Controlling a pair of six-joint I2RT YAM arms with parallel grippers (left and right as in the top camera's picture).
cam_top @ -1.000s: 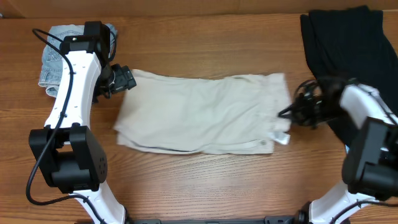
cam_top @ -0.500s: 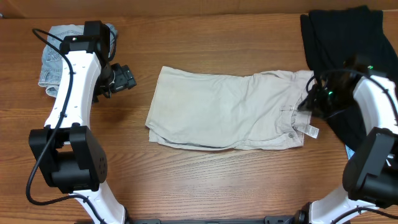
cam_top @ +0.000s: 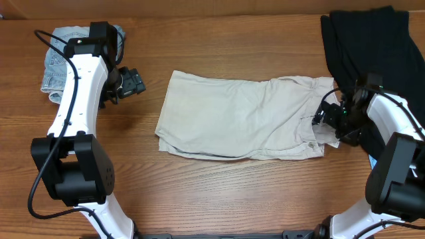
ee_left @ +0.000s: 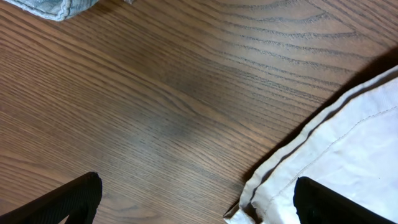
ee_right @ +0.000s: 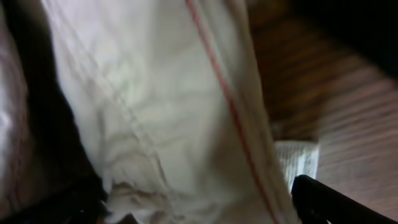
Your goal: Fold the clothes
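Observation:
The cream shorts (cam_top: 242,118) lie flat across the middle of the table, waistband to the right. My right gripper (cam_top: 327,118) hovers over that waistband end. Its jaws stand open and wide, with cream fabric (ee_right: 155,93) and a red stitch line lying loose between the fingers (ee_right: 336,202). My left gripper (cam_top: 136,85) is open above bare wood, just left of the shorts' left hem (ee_left: 336,143). In the left wrist view nothing lies between the left gripper's (ee_left: 196,205) fingers except a corner of the hem. Denim shorts (cam_top: 56,60) lie bunched at the far left, and a black garment (cam_top: 372,46) at the far right.
A white label (cam_top: 330,138) sticks out at the waistband corner (ee_right: 298,162). The black garment runs down the right edge under my right arm. Bare wooden tabletop (cam_top: 219,192) shows in front of the shorts and behind them.
The right gripper dragged the cream shorts to the right, then opened and let go of the waistband. The shorts now lie still. The left arm has not moved.

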